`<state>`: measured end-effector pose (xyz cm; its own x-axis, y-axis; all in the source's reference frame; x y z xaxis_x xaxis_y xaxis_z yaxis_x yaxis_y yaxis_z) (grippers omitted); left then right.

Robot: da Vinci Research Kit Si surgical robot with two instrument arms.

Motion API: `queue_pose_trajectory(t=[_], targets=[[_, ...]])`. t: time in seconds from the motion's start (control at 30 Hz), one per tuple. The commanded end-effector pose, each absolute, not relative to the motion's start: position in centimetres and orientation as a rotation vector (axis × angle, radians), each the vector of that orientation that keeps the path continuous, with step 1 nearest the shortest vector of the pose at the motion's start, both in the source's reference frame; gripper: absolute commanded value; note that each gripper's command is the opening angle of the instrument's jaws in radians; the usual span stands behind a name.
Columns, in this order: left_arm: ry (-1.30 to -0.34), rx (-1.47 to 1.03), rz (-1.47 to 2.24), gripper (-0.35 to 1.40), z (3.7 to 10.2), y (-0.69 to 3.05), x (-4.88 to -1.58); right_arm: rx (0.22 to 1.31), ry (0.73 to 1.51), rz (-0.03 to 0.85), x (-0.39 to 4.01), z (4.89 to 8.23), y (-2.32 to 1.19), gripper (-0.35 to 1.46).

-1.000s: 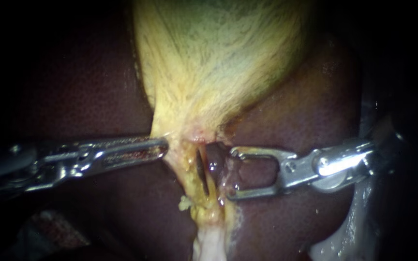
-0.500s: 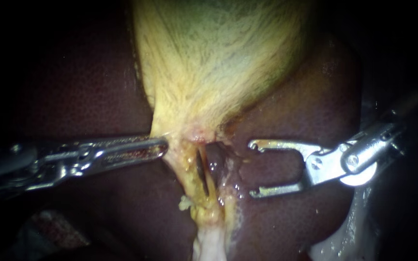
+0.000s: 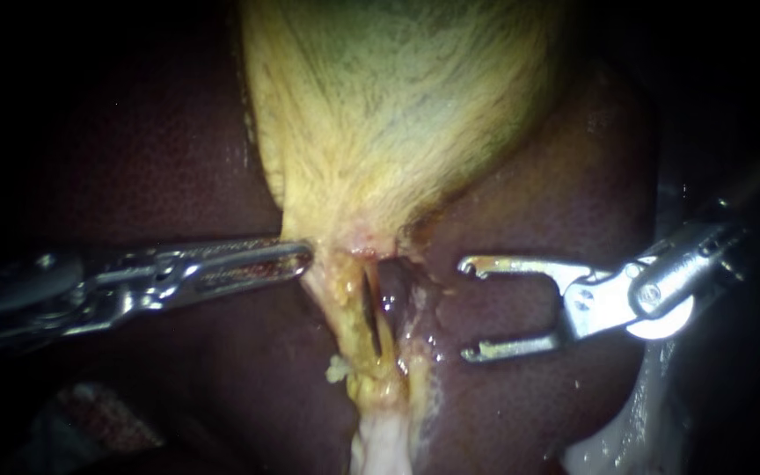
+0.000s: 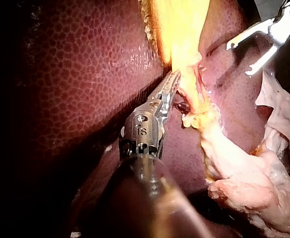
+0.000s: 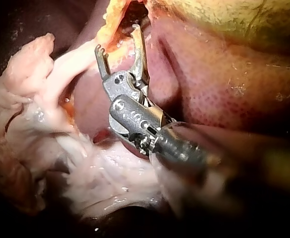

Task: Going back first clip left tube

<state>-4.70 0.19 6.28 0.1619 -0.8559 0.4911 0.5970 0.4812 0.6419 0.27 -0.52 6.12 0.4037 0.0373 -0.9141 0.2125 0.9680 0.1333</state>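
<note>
Dark red liver (image 3: pixel 160 158) fills the background. From the left, my left instrument (image 3: pixel 296 258) reaches in, its jaws pinched on the narrow lower end of the gallbladder (image 3: pixel 389 105). Just beside them the yellowish left tube (image 3: pixel 343 303) runs downward, a dark slit along its right edge. Farther right, my right instrument (image 3: pixel 466 308) hangs over the liver, jaws spread wide, apart from the tube.
</note>
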Motion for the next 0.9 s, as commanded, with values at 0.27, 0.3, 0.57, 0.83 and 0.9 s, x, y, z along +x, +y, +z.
queue_pose_trajectory(t=[0.27, 0.3, 0.57, 0.83, 0.9], targets=[[-0.925, 0.343, -1.053, -0.01, 6.36, 0.11, -4.81, 0.244, 1.153, -0.110, 0.27, 6.11, -0.52, 0.60], [-0.925, 0.342, -1.053, -0.01, 6.36, 0.11, -4.82, 0.244, 1.153, -0.110, 0.27, 6.11, -0.52, 0.60], [-0.925, 0.347, -1.057, 0.00, 6.37, 0.10, -4.84, 0.244, 1.152, -0.110, 0.28, 6.11, -0.52, 0.60], [-0.922, 0.348, -1.055, 0.00, 6.38, 0.11, -4.84, 0.243, 1.152, -0.109, 0.28, 6.11, -0.52, 0.60], [-0.922, 0.348, -1.055, 0.00, 6.38, 0.11, -4.84, 0.243, 1.152, -0.109, 0.28, 6.11, -0.52, 0.60]])
